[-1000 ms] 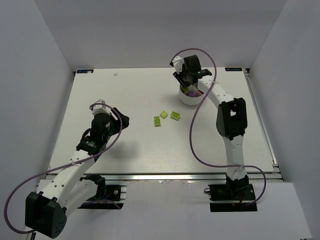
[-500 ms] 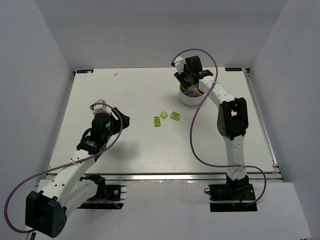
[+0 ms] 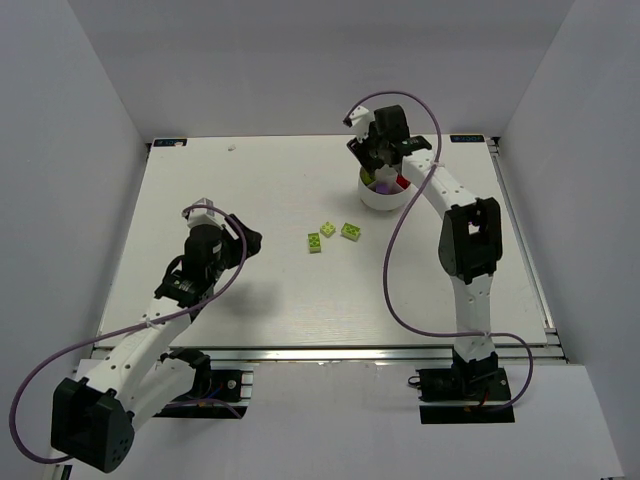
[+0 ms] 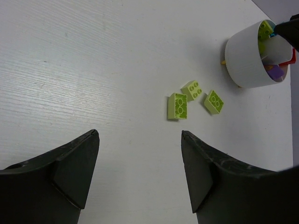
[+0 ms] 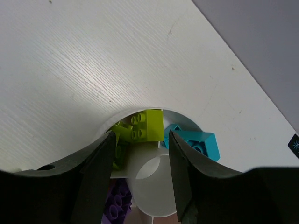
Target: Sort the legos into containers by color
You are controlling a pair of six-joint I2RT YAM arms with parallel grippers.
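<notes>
Three lime green legos (image 3: 314, 243) (image 3: 327, 229) (image 3: 351, 231) are lying clustered in the middle of the table (image 3: 250, 180), well apart to the far right of the left gripper (image 4: 139, 135), whose fingers are hanging spread. One white dish (image 3: 381, 202) is sitting far right, holding lime, cyan, purple and red pieces. The right gripper (image 5: 141, 137) is hovering directly over it, fingers parted, with a lime brick (image 5: 147, 125) and a cyan brick (image 5: 198, 143) lying in the dish below.
</notes>
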